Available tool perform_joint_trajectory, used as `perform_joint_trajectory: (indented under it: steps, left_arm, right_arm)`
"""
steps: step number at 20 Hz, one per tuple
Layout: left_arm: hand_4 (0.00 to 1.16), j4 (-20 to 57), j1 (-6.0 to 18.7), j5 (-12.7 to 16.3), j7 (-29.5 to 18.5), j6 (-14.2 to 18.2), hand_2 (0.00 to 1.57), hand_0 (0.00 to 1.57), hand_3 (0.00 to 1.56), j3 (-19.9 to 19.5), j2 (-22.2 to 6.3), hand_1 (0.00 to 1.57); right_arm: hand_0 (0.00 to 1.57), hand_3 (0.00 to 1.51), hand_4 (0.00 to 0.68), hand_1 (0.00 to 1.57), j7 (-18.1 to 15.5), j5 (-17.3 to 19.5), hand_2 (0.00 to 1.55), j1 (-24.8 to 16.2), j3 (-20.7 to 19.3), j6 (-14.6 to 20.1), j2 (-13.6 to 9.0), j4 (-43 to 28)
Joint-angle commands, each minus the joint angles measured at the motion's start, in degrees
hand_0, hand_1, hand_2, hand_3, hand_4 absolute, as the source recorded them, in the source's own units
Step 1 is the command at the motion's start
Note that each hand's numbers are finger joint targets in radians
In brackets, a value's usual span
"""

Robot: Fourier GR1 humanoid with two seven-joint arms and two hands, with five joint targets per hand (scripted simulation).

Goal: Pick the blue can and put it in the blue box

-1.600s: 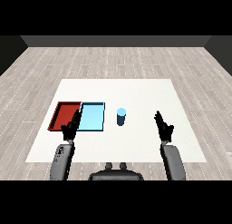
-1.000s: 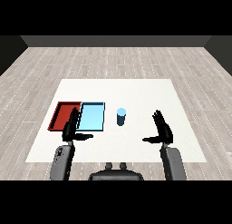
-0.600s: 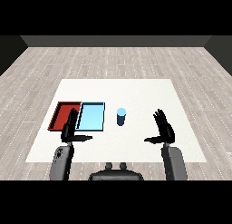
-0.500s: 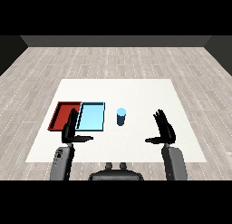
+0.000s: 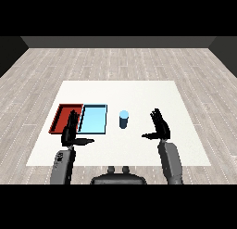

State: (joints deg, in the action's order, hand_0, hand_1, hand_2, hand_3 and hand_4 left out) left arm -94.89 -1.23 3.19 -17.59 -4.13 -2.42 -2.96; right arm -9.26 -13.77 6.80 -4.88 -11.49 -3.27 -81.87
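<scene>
Clearly the reach is the step in hand: the blue can (image 5: 123, 119), a short smooth cylinder with a paler top, stands upright and untouched on the white bench (image 5: 139, 91), just right of the blue box (image 5: 93, 118), a shallow rectangular tray beside the red tray (image 5: 61, 117). The right hand (image 5: 160, 127) hovers near the can's right, fingers spread, thumb pointing inward. The left hand (image 5: 71, 132) hangs open over the trays' near edges. Next, the right hand must close in and curl round the can.

One blue can (image 5: 123, 119), one red tray (image 5: 61, 117), one light blue tray (image 5: 94, 119), two hands (image 5: 70, 135).
</scene>
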Motion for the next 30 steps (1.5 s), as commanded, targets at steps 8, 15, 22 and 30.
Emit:
perform_joint_trajectory:
  steps: [8, 15, 22, 30]
  left_arm:
    - [0.00, 2.03, -0.13, -1.61, -2.89, 1.13, 0.00, 0.00, 0.00, 0.94, 1.52, 0.00]
    - [0.00, -3.64, 0.12, 0.42, 3.27, 0.20, 0.00, 0.00, 0.00, -0.18, -0.38, 0.00]
    - [0.00, -0.90, 0.36, -0.84, 1.20, 1.87, 0.00, 0.00, 0.00, 1.40, 2.22, 0.00]
    - [0.00, 1.68, -1.06, -1.04, -3.36, -0.11, 0.00, 0.00, 0.00, 0.60, 1.24, 0.00]
  right_arm:
    - [0.00, 0.00, 0.000, 0.00, 0.93, -1.15, 0.00, 12.10, -0.91, 4.79, 3.01, 12.57]
    - [0.00, 0.00, 0.000, 0.00, -8.43, -0.91, 0.00, 11.34, 1.56, 4.53, 3.25, 23.53]
    - [0.00, 0.00, 0.000, 0.00, -8.62, -5.41, 0.00, 18.41, 4.88, 6.82, 3.26, 29.20]
    - [0.00, 0.00, 0.000, 0.00, -11.19, -6.31, 0.00, 24.13, 10.67, 12.08, 3.27, 36.39]
